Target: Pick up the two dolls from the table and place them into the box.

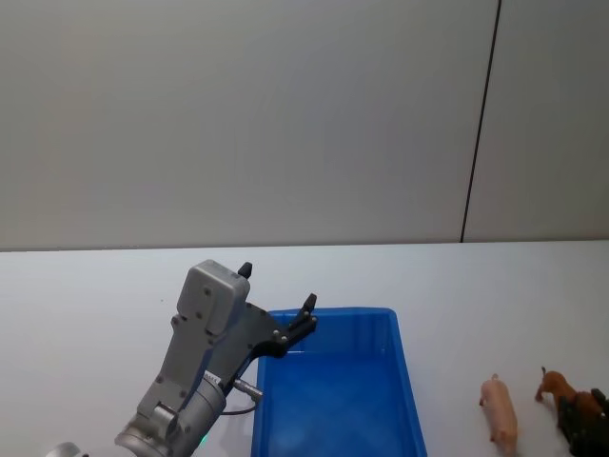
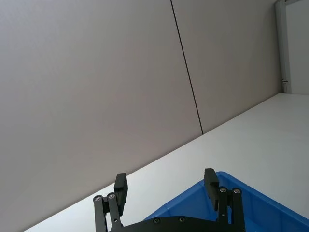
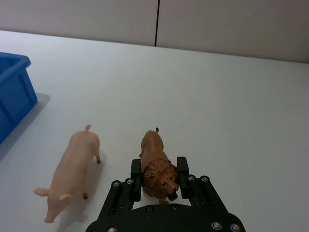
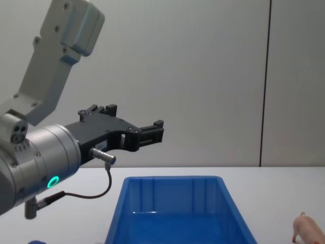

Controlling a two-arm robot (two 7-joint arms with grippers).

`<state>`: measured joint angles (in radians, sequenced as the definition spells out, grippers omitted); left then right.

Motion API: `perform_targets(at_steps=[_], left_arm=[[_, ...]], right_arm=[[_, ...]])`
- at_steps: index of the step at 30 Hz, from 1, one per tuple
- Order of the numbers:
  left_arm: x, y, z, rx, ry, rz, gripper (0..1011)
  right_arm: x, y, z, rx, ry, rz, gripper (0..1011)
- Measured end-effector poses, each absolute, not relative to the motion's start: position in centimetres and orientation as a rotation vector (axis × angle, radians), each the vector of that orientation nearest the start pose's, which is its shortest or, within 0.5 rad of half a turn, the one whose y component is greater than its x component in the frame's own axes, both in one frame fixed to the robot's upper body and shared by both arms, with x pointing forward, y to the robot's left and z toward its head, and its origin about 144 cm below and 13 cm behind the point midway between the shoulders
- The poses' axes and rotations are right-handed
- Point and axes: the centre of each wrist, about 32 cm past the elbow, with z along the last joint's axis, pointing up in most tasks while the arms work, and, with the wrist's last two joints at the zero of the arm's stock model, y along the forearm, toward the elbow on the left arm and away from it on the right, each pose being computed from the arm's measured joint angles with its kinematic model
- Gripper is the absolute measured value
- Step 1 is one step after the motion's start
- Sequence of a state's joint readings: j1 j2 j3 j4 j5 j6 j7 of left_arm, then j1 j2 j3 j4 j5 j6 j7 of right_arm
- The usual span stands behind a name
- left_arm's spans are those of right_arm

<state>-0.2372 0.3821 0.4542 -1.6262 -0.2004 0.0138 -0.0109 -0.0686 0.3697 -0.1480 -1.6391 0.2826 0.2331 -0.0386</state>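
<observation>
A brown lion doll (image 3: 153, 151) stands on the white table, its thin tail pointing away from the wrist camera. My right gripper (image 3: 159, 170) is shut on its maned head, one finger pressed to each side. In the head view the lion (image 1: 557, 385) and right gripper (image 1: 584, 421) sit at the far right front. The box (image 1: 333, 390) is a large bright-blue bin at the centre front, with no toy visible in it. My left gripper (image 1: 278, 286) hangs open and empty above the box's left rim, also seen in the wrist view (image 2: 165, 186) and the chest view (image 4: 133, 118).
A pink pig toy (image 3: 72, 174) lies on the table between the lion and the box (image 3: 14, 92); the pig (image 1: 500, 415) also shows in the head view. White table stretches beyond the box to a grey wall.
</observation>
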Motion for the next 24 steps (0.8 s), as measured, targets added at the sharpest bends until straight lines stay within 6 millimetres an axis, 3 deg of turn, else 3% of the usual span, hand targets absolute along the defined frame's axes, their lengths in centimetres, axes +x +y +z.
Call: perform_targets(at_steps=[24], left_arm=[[49.2,19.8,120.4,0.061,-0.268,1.124,1001]], right_arm=[[44.2,-25.6,118.4,-0.127,-0.015,-1.287,422]])
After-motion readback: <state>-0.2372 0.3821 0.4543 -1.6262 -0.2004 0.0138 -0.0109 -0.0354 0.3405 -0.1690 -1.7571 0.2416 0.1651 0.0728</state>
